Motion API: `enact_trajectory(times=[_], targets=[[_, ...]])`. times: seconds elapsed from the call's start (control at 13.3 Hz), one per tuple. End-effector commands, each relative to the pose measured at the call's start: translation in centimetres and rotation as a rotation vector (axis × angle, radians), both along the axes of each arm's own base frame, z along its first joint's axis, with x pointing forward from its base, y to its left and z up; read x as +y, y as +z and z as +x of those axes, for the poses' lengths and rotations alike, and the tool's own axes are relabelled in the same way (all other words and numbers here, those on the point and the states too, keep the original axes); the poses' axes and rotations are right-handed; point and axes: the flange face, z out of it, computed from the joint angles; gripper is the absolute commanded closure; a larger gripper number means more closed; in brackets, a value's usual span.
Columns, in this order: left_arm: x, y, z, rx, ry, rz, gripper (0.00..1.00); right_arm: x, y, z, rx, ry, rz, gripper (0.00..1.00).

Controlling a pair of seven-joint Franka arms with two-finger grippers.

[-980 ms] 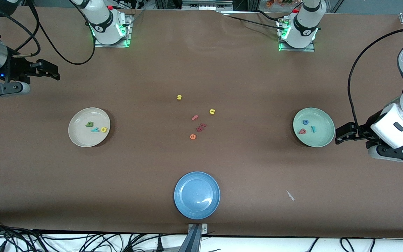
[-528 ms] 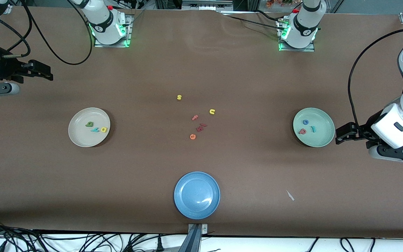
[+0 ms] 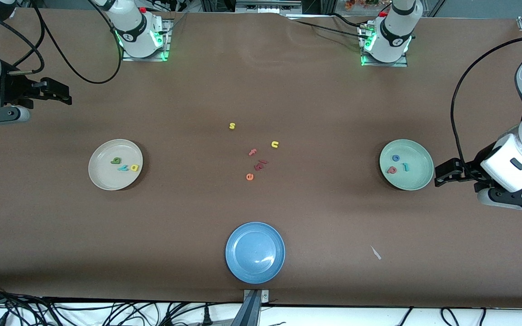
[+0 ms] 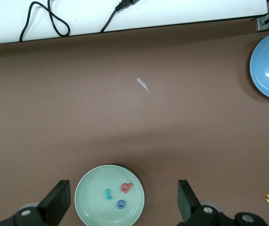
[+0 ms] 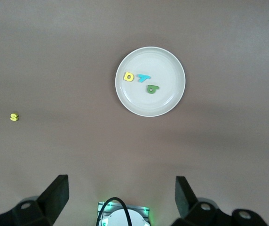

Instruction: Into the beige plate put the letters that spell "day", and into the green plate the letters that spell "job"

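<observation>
Left hand (image 3: 442, 174) wide, empty, beside green plate (image 3: 419, 179); right hand (image 3: 59, 92) wide, empty.

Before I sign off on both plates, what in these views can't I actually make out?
- Dark red pieces among the leftover letters, front view: too small to read; cut off by the edge in the left wrist view.
- Teal letter in the beige plate: shape unclear in the front view.
- Pinkish-red letter in the green plate: b, p or d cannot be told.
- Right pincer, left pincer: bases out of both wrist views.
</observation>
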Motion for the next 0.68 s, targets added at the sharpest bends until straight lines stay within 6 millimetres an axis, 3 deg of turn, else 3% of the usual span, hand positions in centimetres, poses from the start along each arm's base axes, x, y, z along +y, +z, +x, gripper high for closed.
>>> enact_trajectory(times=[0.0,0.6], targets=[[0.1,0.6,-0.5,-0.008,-0.001,-0.023,0.00,0.5,0.4,-0.2,-0.016,0.005,-0.015,0.00],[0.1,0.5,-0.5,-0.006,0.000,-0.024,0.00,1.0,-0.7,1.0,-0.036,0.007,-0.016,0.00]])
